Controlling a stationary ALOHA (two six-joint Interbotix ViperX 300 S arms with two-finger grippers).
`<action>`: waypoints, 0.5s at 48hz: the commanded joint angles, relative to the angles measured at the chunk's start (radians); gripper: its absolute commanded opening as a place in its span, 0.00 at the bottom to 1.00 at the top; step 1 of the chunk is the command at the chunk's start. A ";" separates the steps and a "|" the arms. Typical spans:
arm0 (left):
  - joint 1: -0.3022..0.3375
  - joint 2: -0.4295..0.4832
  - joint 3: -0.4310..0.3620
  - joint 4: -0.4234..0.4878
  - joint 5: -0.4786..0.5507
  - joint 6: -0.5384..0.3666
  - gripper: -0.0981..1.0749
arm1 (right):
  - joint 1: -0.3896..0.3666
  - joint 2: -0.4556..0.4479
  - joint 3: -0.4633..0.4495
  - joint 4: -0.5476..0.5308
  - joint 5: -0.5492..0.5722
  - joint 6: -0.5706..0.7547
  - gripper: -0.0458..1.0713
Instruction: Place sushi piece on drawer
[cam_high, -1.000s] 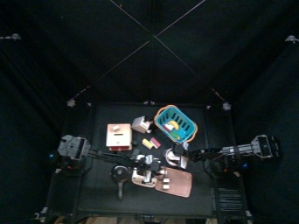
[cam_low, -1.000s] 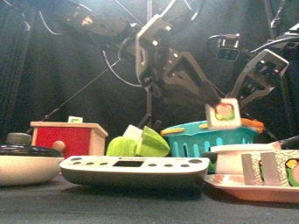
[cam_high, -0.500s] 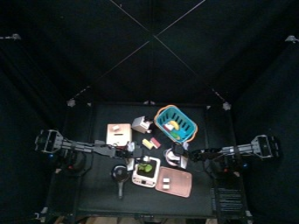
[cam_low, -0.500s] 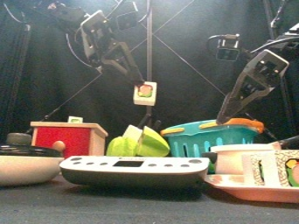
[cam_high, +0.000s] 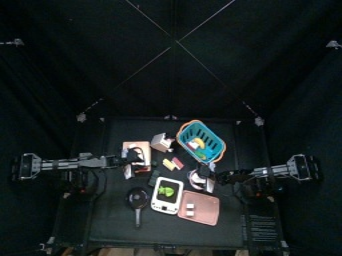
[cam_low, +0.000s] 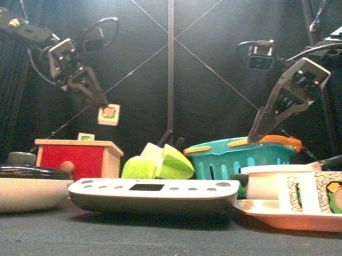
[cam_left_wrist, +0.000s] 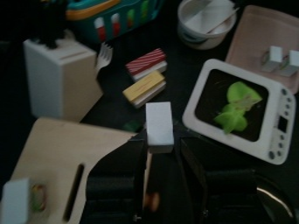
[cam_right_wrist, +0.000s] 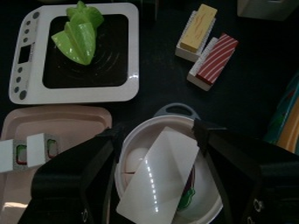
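Note:
My left gripper (cam_low: 102, 104) is shut on the sushi piece (cam_low: 107, 114), a white block with an orange and green face. It hangs in the air above the drawer (cam_low: 78, 157), a small box with a red front and tan top. In the left wrist view the sushi piece (cam_left_wrist: 159, 125) sits between the jaws, just past the edge of the drawer top (cam_left_wrist: 65, 162). Another small sushi piece (cam_left_wrist: 24, 196) lies on that top. From above, the left gripper (cam_high: 128, 166) is at the drawer (cam_high: 138, 149). My right gripper (cam_right_wrist: 158, 140) rests open over a white bowl (cam_right_wrist: 163, 175).
A white scale (cam_high: 166, 192) carries a green lettuce leaf (cam_low: 158, 162). A teal basket (cam_high: 201, 140) stands at the back right, a pink tray (cam_high: 203, 208) at the front right, a black pan (cam_low: 27, 185) at the front left. Two sushi blocks (cam_left_wrist: 146, 74) lie between drawer and basket.
My left arm has swung from the basket side across to the left with the sushi piece and risen over the drawer. The right arm has not moved.

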 joint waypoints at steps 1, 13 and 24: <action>0.075 -0.046 0.038 0.002 -0.009 0.000 0.54 | -0.002 -0.005 -0.017 0.002 -0.003 0.000 0.89; 0.164 -0.060 0.092 0.044 -0.009 0.002 0.54 | -0.005 0.006 -0.018 0.002 -0.009 -0.002 0.89; 0.207 -0.060 0.104 0.094 -0.012 0.002 0.54 | -0.006 0.012 -0.020 0.000 -0.011 -0.002 0.89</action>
